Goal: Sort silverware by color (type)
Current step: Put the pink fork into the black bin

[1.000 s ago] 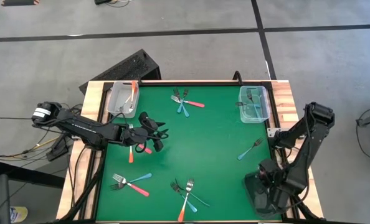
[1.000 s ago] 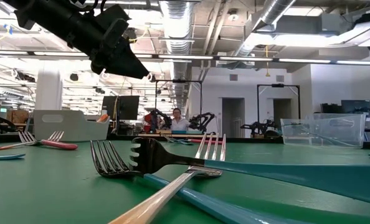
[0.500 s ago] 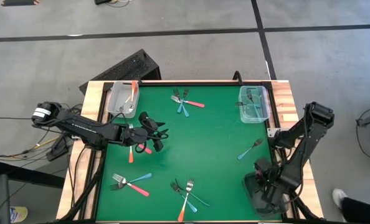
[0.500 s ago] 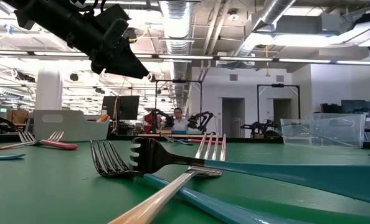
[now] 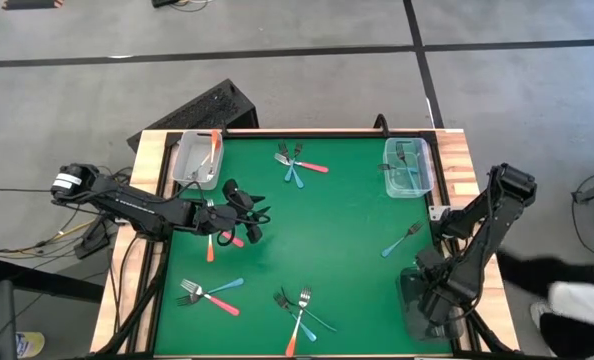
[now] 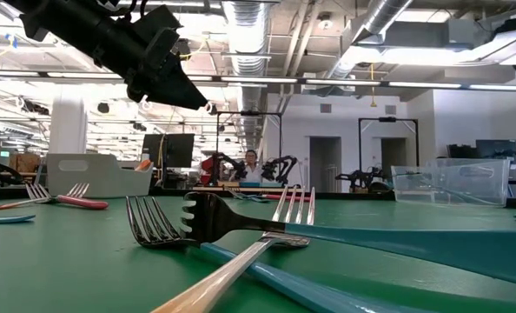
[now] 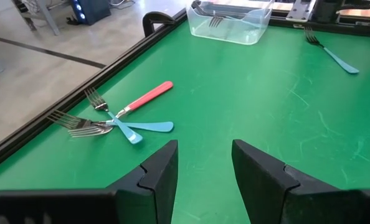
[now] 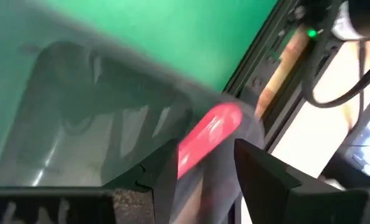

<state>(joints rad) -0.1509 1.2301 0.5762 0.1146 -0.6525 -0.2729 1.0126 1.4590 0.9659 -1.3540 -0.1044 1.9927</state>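
My left gripper [image 5: 254, 223] [image 7: 203, 167] hangs open above the table's left middle, clear of the surface in the low view [image 6: 173, 83]. Beside it lie an orange-handled fork [image 5: 209, 249] and a pink-handled fork [image 5: 234, 238]. Its wrist view looks toward a pink and teal cluster of forks [image 7: 126, 115]. My right gripper [image 8: 203, 168] is open over a dark bin [image 5: 417, 318] at the near right corner. A pink-red fork handle [image 8: 208, 135] shows blurred beyond the fingers, inside the bin. I cannot tell what it rests on.
Forks lie in groups: far middle [image 5: 297, 165], near left [image 5: 209, 293], near middle [image 5: 297, 308], and one teal fork on the right [image 5: 402, 240]. Clear bins sit at the far left [image 5: 197, 160] and far right [image 5: 409, 166]. A person [image 5: 577, 290] passes the table's right side.
My right arm has shifted a little over the near right corner bin. A person has walked into view beside the table's right edge. The forks on the table lie as before.
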